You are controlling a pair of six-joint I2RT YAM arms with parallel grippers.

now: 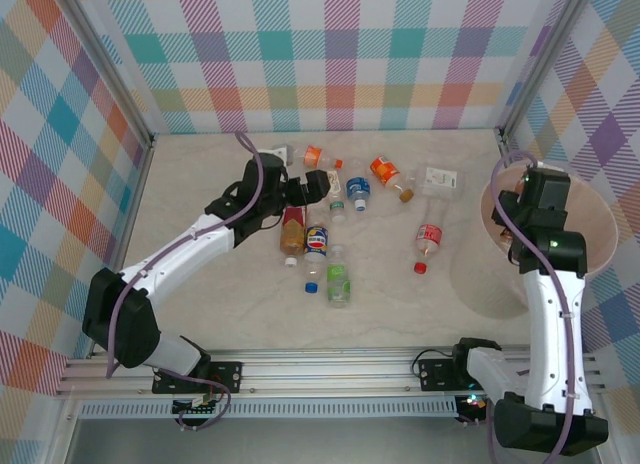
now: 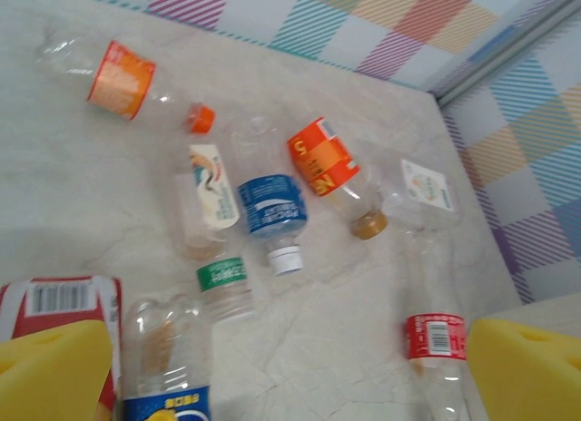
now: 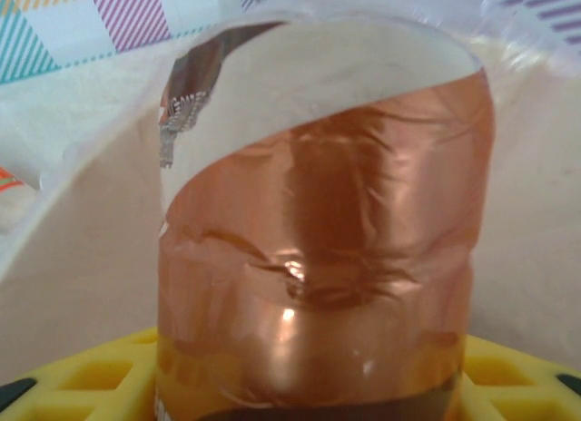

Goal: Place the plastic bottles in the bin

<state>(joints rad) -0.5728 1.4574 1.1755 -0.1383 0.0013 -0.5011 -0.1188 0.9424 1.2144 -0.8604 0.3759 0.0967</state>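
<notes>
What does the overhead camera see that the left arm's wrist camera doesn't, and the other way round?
Overhead adds both whole arms and the pink bin at the right, with the right arm reaching over it. The wrist camera adds close detail: the left gripper open, its yellow fingers wide apart, and a barcode on a red-labelled bottle. Both share the marbled table and loose bottles, such as the orange-capped bottle and the blue-labelled bottle.
</notes>
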